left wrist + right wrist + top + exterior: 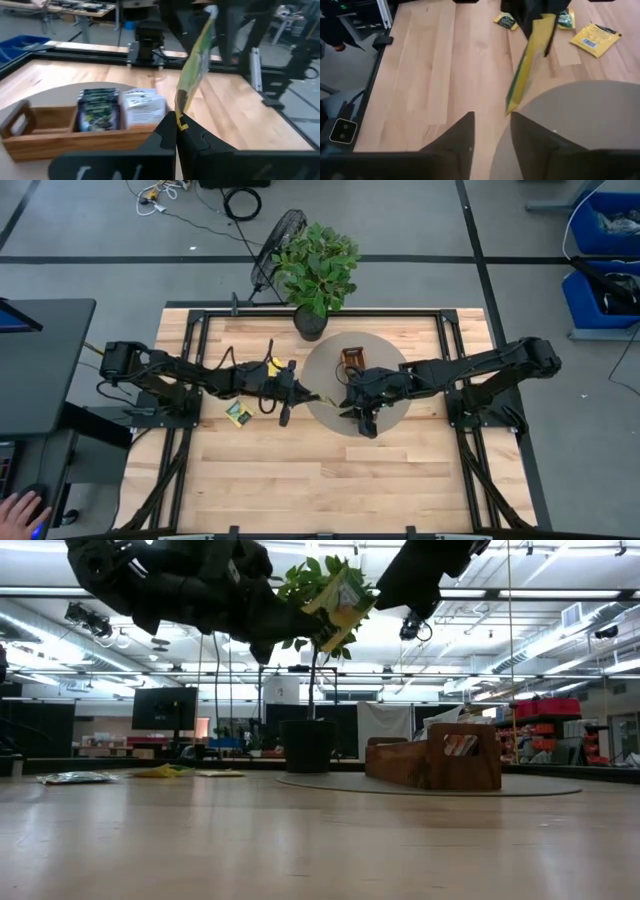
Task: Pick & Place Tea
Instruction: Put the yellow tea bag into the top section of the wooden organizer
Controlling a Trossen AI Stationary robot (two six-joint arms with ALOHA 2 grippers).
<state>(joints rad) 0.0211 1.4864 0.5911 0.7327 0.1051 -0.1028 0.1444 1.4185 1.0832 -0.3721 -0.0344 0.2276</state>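
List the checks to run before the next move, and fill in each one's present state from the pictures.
1. Left gripper shut on the yellow-green tea sachet, lifted off the table: ok.
2. Right gripper open to receive it: ok.
3. Sachet's free end well between the right fingers: not ok, it only reaches their tips.
4. Wooden tray on the round mat has a free slot: ok.
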